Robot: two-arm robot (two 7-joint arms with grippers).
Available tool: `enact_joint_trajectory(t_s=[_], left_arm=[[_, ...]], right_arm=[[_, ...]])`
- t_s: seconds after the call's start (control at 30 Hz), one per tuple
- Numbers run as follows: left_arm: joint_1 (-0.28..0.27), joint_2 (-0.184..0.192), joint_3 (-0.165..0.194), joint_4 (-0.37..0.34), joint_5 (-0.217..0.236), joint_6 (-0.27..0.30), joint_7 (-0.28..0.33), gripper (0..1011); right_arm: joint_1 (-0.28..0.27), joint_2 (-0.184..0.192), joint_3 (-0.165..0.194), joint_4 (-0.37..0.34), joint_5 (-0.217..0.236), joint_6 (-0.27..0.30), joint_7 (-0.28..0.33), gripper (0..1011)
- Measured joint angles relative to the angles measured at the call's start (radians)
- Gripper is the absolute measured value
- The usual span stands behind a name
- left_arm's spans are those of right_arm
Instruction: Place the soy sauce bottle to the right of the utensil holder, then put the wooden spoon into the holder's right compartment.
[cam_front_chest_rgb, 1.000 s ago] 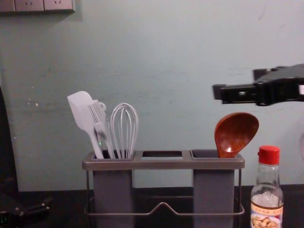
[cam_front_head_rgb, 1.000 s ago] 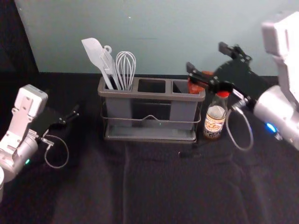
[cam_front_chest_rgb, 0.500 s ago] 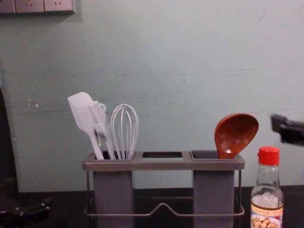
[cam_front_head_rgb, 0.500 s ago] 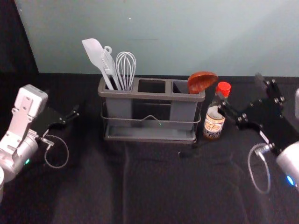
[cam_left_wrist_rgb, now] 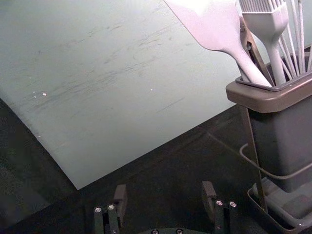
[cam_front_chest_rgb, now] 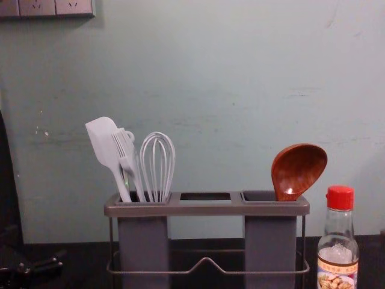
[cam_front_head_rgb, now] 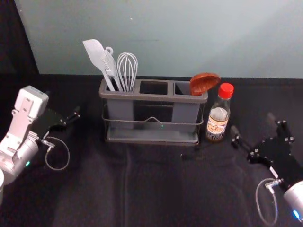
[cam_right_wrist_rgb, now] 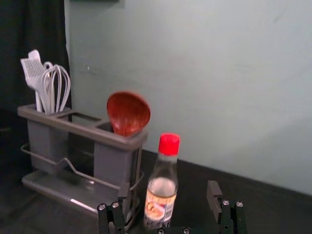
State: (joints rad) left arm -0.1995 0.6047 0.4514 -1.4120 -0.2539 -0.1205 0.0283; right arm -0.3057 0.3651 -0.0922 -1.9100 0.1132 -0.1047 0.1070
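Observation:
The wooden spoon [cam_front_head_rgb: 203, 83] stands in the right compartment of the grey utensil holder [cam_front_head_rgb: 154, 97], its bowl up and leaning right; its handle is hidden inside. Just right of the holder, the soy sauce bottle [cam_front_head_rgb: 218, 113] with a red cap stands upright. My right gripper [cam_front_head_rgb: 253, 126] is open and empty, right of the bottle and lower over the table. In the right wrist view, bottle [cam_right_wrist_rgb: 162, 187] and spoon [cam_right_wrist_rgb: 127, 113] lie beyond the spread right gripper [cam_right_wrist_rgb: 168, 197]. My left gripper [cam_front_head_rgb: 71, 120] stays parked left of the holder; the left wrist view shows the left gripper [cam_left_wrist_rgb: 163, 197] open and empty.
A white spatula [cam_front_chest_rgb: 108, 150], a brush [cam_front_chest_rgb: 127, 158] and a whisk [cam_front_chest_rgb: 157, 165] stand in the holder's left compartment. Behind the dark-covered table [cam_front_head_rgb: 156, 189] rises a pale wall [cam_front_head_rgb: 165, 38]. A grey socket panel [cam_front_chest_rgb: 54, 7] is on the wall.
My right gripper has moved from above the spoon out to the right and down, past the bottle. Spoon and bottle have kept their places, and the left arm is still.

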Motion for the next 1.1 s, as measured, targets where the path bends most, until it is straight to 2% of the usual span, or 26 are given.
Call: enact_joint_trajectory(t_s=[0.13,0.43,0.7,1.1], left_arm=[[0.0,0.0,0.0,0.0,0.0,0.0,0.0,1005],[0.0,0.0,0.0,0.0,0.0,0.0,0.0,1005],[0.0,0.0,0.0,0.0,0.0,0.0,0.0,1005],[0.0,0.0,0.0,0.0,0.0,0.0,0.0,1005]], right_arm=[[0.006,-0.018,0.0,0.052,0.017,-0.019,0.022,1003],[0.027,-0.043,0.0,0.1,0.021,-0.02,0.054,1003],[0.043,-0.053,0.006,0.123,0.043,0.0,0.097,1002],[0.041,-0.053,0.005,0.121,0.039,-0.001,0.092,1002]])
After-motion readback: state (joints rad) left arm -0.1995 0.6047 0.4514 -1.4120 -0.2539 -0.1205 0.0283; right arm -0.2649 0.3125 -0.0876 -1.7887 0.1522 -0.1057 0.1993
